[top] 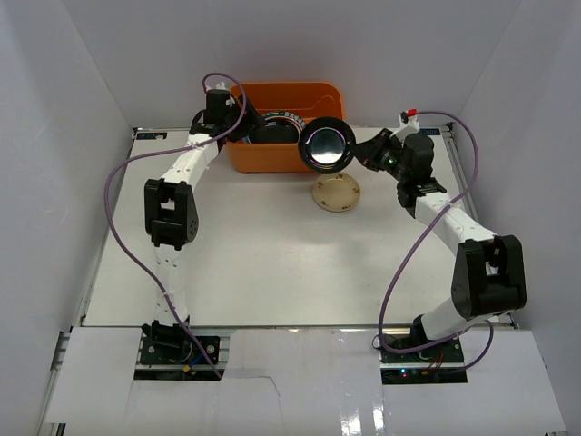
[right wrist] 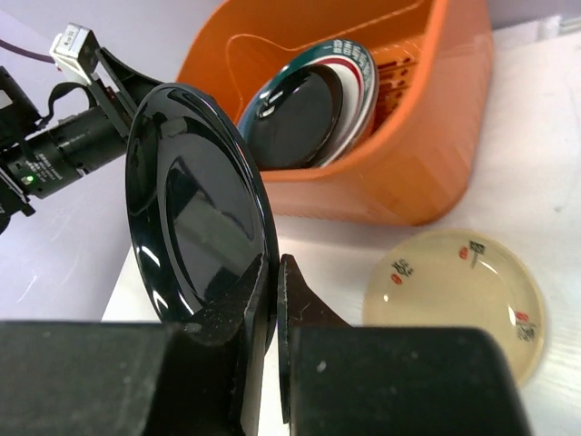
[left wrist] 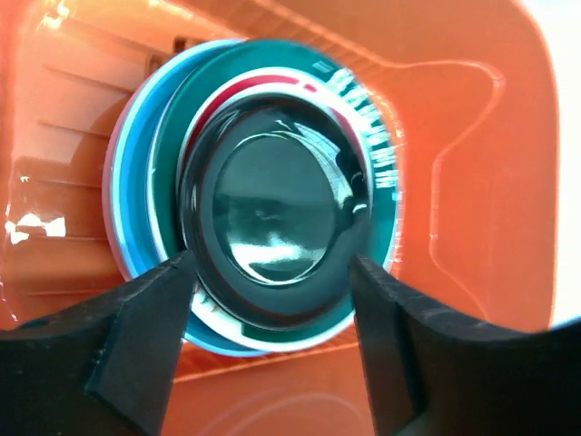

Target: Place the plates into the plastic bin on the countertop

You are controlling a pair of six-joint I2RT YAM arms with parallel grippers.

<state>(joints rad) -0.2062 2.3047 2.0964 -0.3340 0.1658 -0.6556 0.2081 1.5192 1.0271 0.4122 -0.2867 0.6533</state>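
Observation:
The orange plastic bin (top: 313,95) stands at the back of the white countertop (top: 272,263). Several plates lean stacked inside it, a glossy black one (left wrist: 277,213) in front of a dark-rimmed patterned one (left wrist: 377,159) and a blue one (left wrist: 136,182). My left gripper (left wrist: 272,309) is open over the bin, its fingers either side of the black plate's lower edge. My right gripper (right wrist: 275,272) is shut on the rim of a second glossy black plate (top: 327,145), held upright above the bin's right front corner. A small tan plate (top: 336,192) lies flat on the countertop.
White walls enclose the countertop on three sides. The left arm's camera and cable (right wrist: 64,145) show behind the held plate. The tan plate (right wrist: 454,291) lies just in front of the bin's front wall (right wrist: 390,186).

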